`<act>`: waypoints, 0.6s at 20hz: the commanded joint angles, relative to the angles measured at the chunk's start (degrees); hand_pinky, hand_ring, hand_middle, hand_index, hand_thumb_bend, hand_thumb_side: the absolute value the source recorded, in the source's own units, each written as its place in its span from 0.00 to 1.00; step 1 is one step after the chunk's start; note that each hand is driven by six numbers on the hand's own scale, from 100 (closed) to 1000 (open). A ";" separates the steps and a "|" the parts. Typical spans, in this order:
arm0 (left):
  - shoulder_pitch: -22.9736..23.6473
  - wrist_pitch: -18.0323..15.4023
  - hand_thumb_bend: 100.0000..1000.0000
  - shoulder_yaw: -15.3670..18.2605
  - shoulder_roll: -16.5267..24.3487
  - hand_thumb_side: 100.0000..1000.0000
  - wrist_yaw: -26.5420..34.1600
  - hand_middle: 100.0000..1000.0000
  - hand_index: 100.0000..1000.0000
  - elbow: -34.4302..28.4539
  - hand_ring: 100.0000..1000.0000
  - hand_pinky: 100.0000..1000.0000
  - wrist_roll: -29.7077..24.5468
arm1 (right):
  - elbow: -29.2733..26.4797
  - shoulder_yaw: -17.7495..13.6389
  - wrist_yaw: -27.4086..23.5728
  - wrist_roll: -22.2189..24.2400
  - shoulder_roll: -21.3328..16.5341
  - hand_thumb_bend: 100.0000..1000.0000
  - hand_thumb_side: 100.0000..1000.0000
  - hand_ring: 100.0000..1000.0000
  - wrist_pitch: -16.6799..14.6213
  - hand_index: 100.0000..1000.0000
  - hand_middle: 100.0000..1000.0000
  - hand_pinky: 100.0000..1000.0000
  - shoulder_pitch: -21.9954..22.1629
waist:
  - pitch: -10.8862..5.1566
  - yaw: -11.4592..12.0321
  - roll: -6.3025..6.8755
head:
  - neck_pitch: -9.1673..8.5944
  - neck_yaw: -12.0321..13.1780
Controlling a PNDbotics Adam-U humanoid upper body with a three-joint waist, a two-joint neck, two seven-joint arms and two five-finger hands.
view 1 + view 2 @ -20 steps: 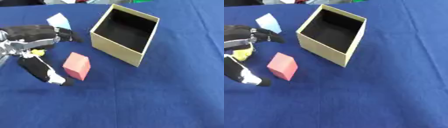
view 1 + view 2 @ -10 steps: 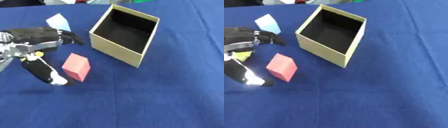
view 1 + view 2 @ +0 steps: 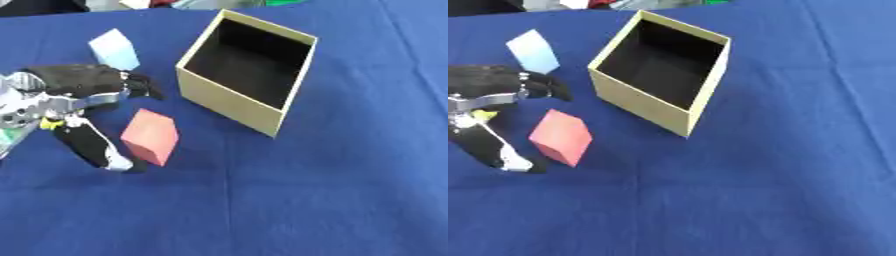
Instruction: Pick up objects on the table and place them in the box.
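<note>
Left and right eye views, both from the head, angled steeply down onto the blue table [image 3: 350,190], fairly close, sharing the open tan box [image 3: 229,102], pink block [image 3: 150,136], pale blue block [image 3: 533,50], left hand [image 3: 74,92] at left edge, right eye shifted slightly sideways

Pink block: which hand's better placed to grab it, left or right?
Left. The left hand is open right beside the pink block, fingers and thumb spread toward it. The right hand shows in neither view.
</note>
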 commanded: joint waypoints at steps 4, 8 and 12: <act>-2.46 -1.51 0.49 0.10 0.20 0.34 -0.16 0.91 0.95 2.87 0.92 0.93 -0.90 | -0.93 -0.29 -0.40 0.26 -1.65 0.00 0.84 0.71 -0.07 0.75 0.63 0.82 -0.52 | -0.74 -0.26 -0.25 | -0.32 0.32; -3.32 -1.84 0.48 -0.14 -0.79 0.34 -0.19 0.91 0.95 4.89 0.92 0.93 -1.23 | -0.93 -0.28 -0.45 0.32 -1.56 0.00 0.85 0.71 -0.08 0.75 0.63 0.82 -0.54 | -0.52 -0.44 -0.29 | -0.46 0.47; -3.69 -2.00 0.46 -0.19 -1.45 0.34 -0.31 0.90 0.94 6.57 0.92 0.93 -1.23 | -0.93 -0.28 -0.48 0.35 -1.43 0.00 0.85 0.71 0.00 0.75 0.63 0.83 -0.47 | -0.30 -0.55 -0.22 | -0.66 0.43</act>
